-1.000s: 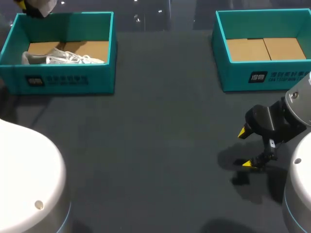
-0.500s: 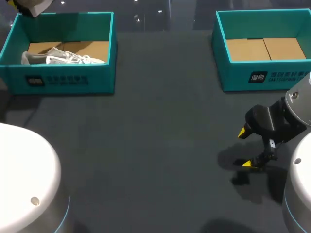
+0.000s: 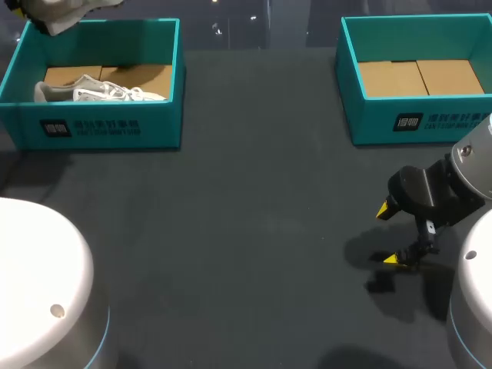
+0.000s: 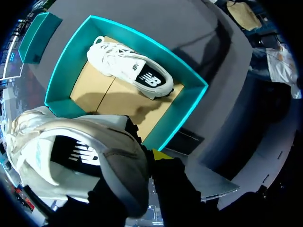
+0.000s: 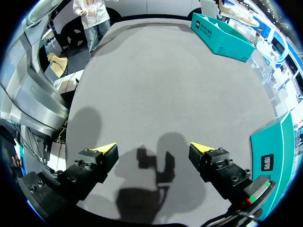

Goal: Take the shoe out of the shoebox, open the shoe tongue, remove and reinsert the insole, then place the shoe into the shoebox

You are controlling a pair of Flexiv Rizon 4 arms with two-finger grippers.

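Observation:
My left gripper (image 4: 147, 158) is shut on the heel end of a white shoe (image 4: 80, 156) and holds it in the air above the far left corner of the left teal shoebox (image 3: 100, 127). In the head view that shoe (image 3: 68, 11) shows at the table's far left corner. A second white shoe (image 3: 100, 94) stands on its sole inside the same box (image 4: 189, 113), seen in the left wrist view as a laced sneaker (image 4: 130, 73). My right gripper (image 3: 387, 234) hovers open and empty over the dark table near its right side, its fingers wide apart (image 5: 154, 151).
An empty teal shoebox (image 3: 419, 123) with a cardboard floor stands at the back right, close beside my right gripper (image 5: 272, 151). The left box (image 5: 222, 35) shows far ahead of the right gripper. My left arm's white body (image 3: 38, 284) fills the front left corner.
The held shoe has shifted slightly to the right above the left box. My left arm's white body has sunk a little lower. The right arm has not moved.

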